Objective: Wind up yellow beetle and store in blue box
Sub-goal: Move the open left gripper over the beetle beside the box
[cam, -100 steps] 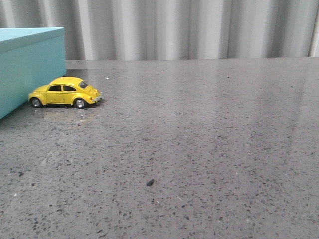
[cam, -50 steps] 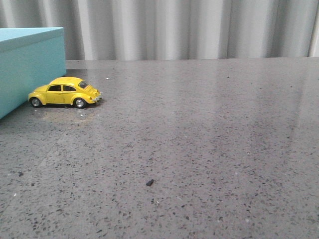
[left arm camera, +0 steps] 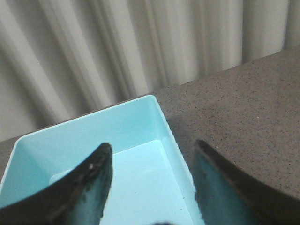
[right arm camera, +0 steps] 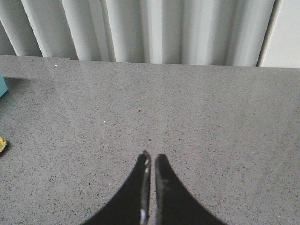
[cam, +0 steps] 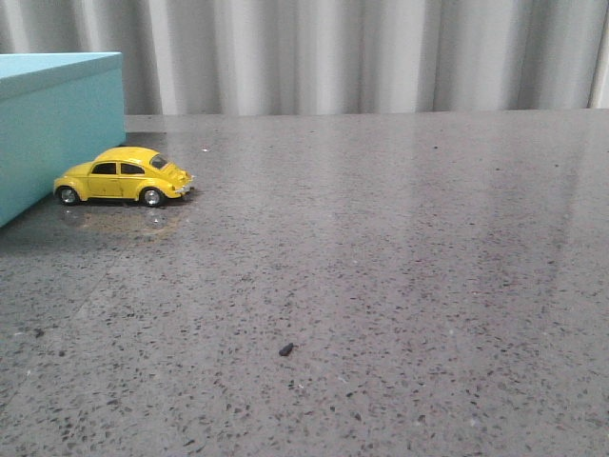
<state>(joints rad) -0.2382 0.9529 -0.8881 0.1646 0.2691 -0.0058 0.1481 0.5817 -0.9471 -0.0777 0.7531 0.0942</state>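
On the grey speckled table, seen from the front, the yellow beetle stands on its wheels just beside the blue box at the far left; neither arm shows. From the left wrist, the left gripper hangs with its fingers spread wide above the box's open interior, holding nothing. From the right wrist, the right gripper has its fingers pressed together over bare tabletop, empty.
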